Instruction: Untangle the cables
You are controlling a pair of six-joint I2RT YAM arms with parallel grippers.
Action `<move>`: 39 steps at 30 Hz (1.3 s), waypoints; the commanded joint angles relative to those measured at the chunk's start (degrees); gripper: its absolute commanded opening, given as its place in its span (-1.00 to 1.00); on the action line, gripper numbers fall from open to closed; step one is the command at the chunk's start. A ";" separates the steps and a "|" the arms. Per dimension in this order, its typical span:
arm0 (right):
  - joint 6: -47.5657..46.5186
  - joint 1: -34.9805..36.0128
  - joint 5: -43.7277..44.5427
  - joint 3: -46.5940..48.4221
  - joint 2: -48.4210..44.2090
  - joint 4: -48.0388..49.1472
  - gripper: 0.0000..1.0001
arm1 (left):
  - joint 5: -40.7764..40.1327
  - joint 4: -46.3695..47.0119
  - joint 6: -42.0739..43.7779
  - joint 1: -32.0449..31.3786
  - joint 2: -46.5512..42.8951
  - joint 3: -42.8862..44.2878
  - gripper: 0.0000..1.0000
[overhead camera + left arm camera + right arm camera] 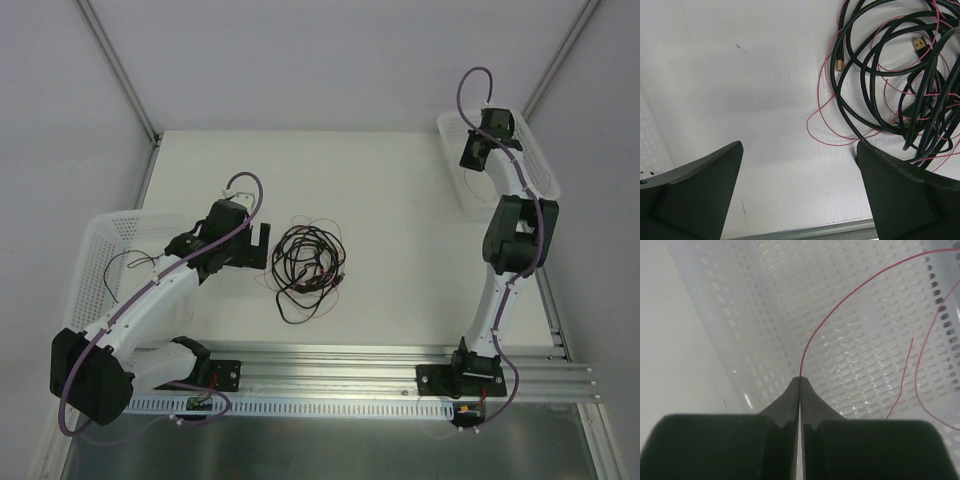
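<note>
The cables (308, 265) lie in a looped tangle at the table's middle: several black ones with small gold plug ends (919, 44) and a fine red wire (815, 120) threaded through them. My left gripper (262, 245) is open and empty, well above the table just left of the tangle; in the left wrist view (800, 150) its right finger (905, 195) lies at the tangle's edge. My right gripper (468, 155) is over the far right basket (540, 165), shut on a separate thin red wire (805, 352) that curves up and right from its tips (800, 377).
A white perforated basket (95, 240) sits at the left with a thin black wire (125, 262) in it. The right basket's wall (765, 315) fills the right wrist view, with more red wire (902, 375) inside. Aluminium rails (350, 365) run along the near edge.
</note>
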 commanded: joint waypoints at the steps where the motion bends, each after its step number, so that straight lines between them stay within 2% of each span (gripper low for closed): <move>1: -2.01 4.03 -1.07 -2.13 -4.71 1.21 -0.99 | -0.70 0.73 1.29 0.64 -0.12 -0.10 0.98; 8: 0.98 4.57 -1.34 -3.19 -6.21 3.93 -0.99 | -0.88 0.64 1.20 0.64 0.06 -0.19 0.98; 17: 3.61 1.06 9.82 -2.66 -3.84 2.45 -0.88 | -0.79 0.55 1.20 0.64 0.06 -0.19 0.98; 19: 5.46 0.26 10.18 -2.58 -3.31 1.92 -0.75 | -0.70 0.64 1.29 0.64 0.23 -0.10 0.98; 20: 5.90 -0.26 10.27 -2.31 -3.31 1.04 -0.59 | -0.79 0.55 1.20 0.64 0.23 -0.10 0.98; 22: 6.26 -0.35 10.18 -2.13 -3.74 0.33 -0.48 | -0.79 0.55 1.29 0.73 0.06 -0.10 0.98; 23: 6.43 -0.27 9.83 -2.22 -4.10 -0.36 -0.32 | -0.70 0.55 1.11 0.64 0.15 -0.10 0.98; 25: 6.96 0.17 8.95 -3.71 -6.46 -0.90 -0.14 | -0.52 0.55 1.11 0.64 -0.03 -0.10 0.98; 26: 7.05 0.35 9.04 -4.59 -7.78 -0.73 0.03 | -0.52 0.55 1.02 0.73 -0.12 -0.02 0.98; 28: 8.70 1.05 8.86 -7.56 -11.90 -0.63 0.15 | -0.43 0.55 0.94 0.64 -0.29 -0.02 0.98; 29: 8.81 1.49 8.60 -8.80 -13.49 -0.46 0.32 | -0.26 0.55 0.85 0.64 -0.47 0.07 0.98; 32: 8.55 3.68 8.25 -13.02 -19.99 -0.37 0.60 | 0.96 0.64 0.58 0.73 -0.91 -0.02 0.98; 35: 7.93 6.76 6.50 -17.06 -26.83 -2.12 0.70 | 2.72 0.64 0.41 0.64 -1.08 0.16 0.98; 39: 7.93 15.36 0.97 -24.62 -34.67 -3.18 0.70 | 4.92 0.64 0.06 0.64 -0.91 0.34 0.98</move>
